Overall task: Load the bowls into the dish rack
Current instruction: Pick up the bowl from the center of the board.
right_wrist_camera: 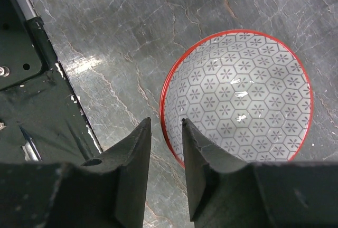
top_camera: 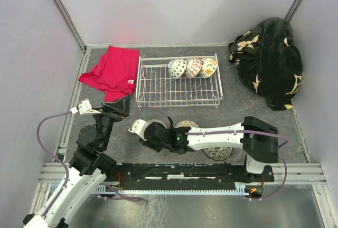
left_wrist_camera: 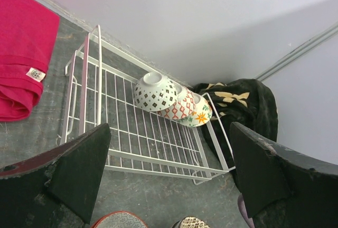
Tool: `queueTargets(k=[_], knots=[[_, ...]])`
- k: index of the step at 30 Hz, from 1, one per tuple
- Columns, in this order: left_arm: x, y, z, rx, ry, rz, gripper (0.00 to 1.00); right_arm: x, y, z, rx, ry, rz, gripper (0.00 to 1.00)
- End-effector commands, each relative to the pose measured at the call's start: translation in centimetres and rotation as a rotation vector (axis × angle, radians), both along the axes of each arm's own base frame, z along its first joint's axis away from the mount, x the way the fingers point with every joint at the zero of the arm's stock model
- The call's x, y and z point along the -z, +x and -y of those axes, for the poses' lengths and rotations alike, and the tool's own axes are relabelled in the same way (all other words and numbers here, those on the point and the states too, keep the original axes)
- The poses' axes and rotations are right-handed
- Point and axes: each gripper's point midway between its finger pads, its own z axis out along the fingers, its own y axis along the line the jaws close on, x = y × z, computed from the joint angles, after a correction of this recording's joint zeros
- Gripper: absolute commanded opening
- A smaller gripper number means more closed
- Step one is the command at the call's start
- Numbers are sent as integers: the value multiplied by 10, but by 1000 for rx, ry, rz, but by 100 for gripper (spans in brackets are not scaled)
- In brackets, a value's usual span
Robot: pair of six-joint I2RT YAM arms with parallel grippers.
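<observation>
The right hand (right_wrist_camera: 166, 125), narrowed, straddles the rim of a red-rimmed hexagon-patterned bowl (right_wrist_camera: 237, 101), grip unclear; the left hand (left_wrist_camera: 169, 129) gapes wide, an unreadable label (left_wrist_camera: 36, 73) on the red cloth (left_wrist_camera: 18, 43) to its left.

The grey marbled bench (top_camera: 248, 106) carried a white dish rack (top_camera: 158, 88) at twelve o'clock, a red cloth (top_camera: 113, 72) at ten and a black floral blanket (top_camera: 269, 62) at two. Patterned bowls (top_camera: 217, 153) lay toward six, among them a red-rimmed hexagon bowl (right_wrist_camera: 237, 106).

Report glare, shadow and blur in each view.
Top external: even light, a red glow on the back wall above the crumpled red cloth. Left wrist: the left claw looms dark, little detail; white wire dish rack sharp. Right wrist: glare spots inside the red-rimmed hexagon-patterned ceramic bowl.
</observation>
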Motion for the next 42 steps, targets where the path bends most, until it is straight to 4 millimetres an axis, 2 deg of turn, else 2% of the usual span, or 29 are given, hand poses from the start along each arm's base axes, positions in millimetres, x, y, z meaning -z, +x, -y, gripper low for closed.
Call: queueTargets(k=[1, 7, 11, 18, 29, 42], knots=[[-9, -2, -4, -16, 15, 35, 100, -14, 4, -12, 5, 19, 42, 37], [-9, -2, -5, -18, 13, 37, 100, -10, 4, -13, 5, -1, 49, 35], [-10, -3, -5, -15, 12, 39, 100, -11, 3, -14, 0, -3, 53, 18], [-10, -3, -5, -16, 12, 40, 100, -19, 1, -13, -3, 19, 69, 2], [-10, -3, -6, -19, 11, 40, 100, -56, -12, -7, -21, 109, 141, 2], [-9, -2, -5, -19, 15, 37, 100, -119, -26, 16, -35, 326, 139, 2]])
